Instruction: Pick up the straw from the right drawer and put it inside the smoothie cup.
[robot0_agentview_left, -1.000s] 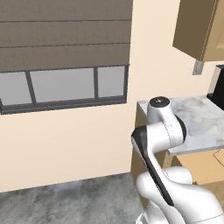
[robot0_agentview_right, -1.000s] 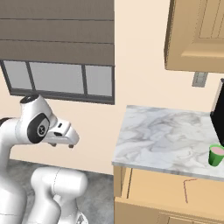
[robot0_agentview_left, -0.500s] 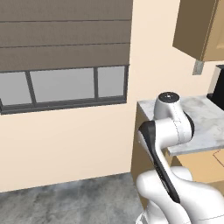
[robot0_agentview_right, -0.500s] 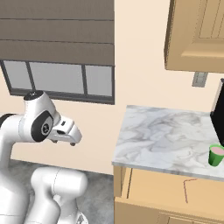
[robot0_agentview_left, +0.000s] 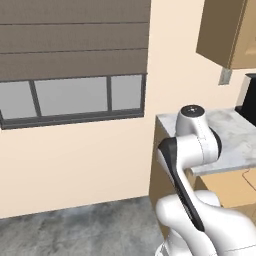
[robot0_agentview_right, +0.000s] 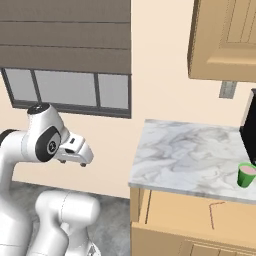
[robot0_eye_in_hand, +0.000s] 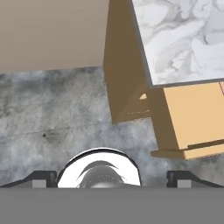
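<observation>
Item: thin dark bent-ended straw (robot0_agentview_right: 216, 214), lying in the pulled-out light-wood right drawer (robot0_agentview_right: 170, 212), long axis roughly 12-to-6. I read it at 3 o'clock, well apart from my gripper (robot0_agentview_right: 82, 159), jaws fully apart, empty.

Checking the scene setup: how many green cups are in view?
1. The smoothie cup stands on the marble counter near its right end, beside the black coffee machine. More could sit beyond the frame edge.

I see the table (robot0_agentview_right: 185, 155) topped in smooth grey-veined marble. Below it, the right drawer (robot0_agentview_right: 200, 215) looks like matt light wood. On the table, the smoothie cup (robot0_agentview_right: 245, 175) seems green plastic. The floor (robot0_eye_in_hand: 52, 118) is rough mottled grey stone.
</observation>
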